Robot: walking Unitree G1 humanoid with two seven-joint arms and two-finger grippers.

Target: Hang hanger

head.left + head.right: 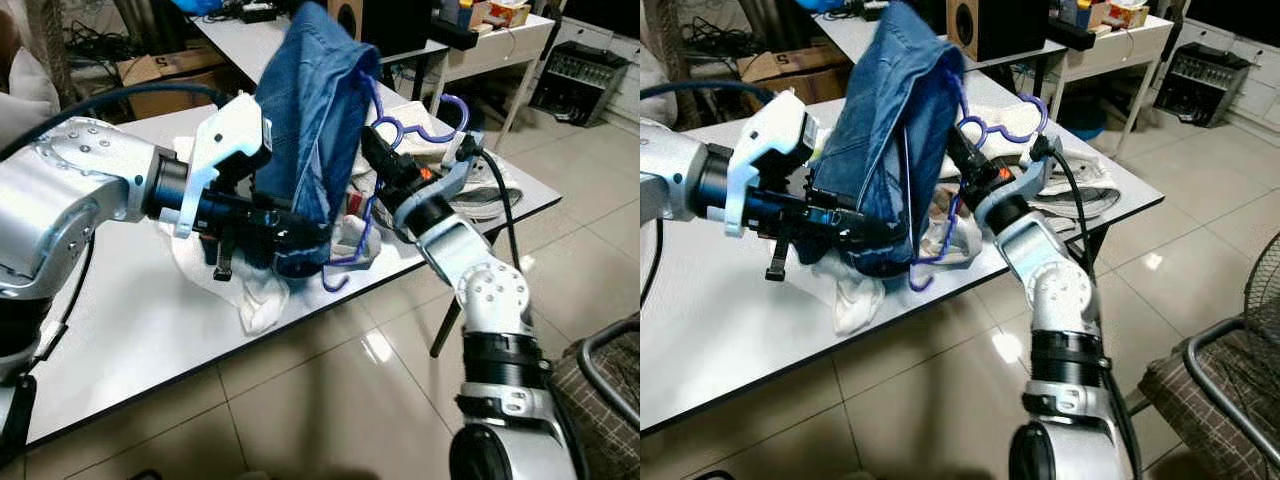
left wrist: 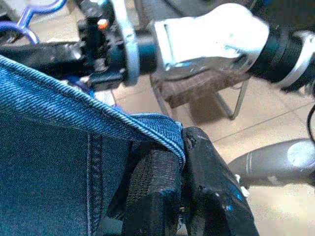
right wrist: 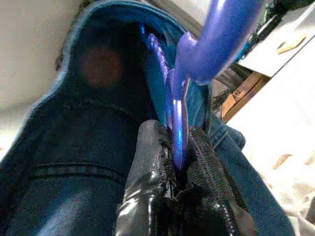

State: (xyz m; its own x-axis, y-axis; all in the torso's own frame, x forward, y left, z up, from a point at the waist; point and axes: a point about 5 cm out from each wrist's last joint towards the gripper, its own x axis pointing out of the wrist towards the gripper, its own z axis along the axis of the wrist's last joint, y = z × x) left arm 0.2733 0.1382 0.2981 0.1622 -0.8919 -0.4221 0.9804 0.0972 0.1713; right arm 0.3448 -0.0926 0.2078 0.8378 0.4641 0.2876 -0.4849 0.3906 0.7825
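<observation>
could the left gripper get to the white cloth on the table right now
Probably not yet: the left gripper is shut on the hem of the blue jeans, held above the white cloth. It hangs close over the cloth, but it would have to let the jeans go first.

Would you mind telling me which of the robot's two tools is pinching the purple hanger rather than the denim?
The right tool, pads closed on the purple hanger beside the denim's opening. The left tool instead grips the hem of the blue jeans.

A white table (image 1: 130, 330) stands on a pale tiled floor (image 1: 330, 400). White cloths (image 1: 262, 300) lie crumpled near its front edge. More pale laundry (image 1: 1090, 190) lies toward its right corner.
</observation>
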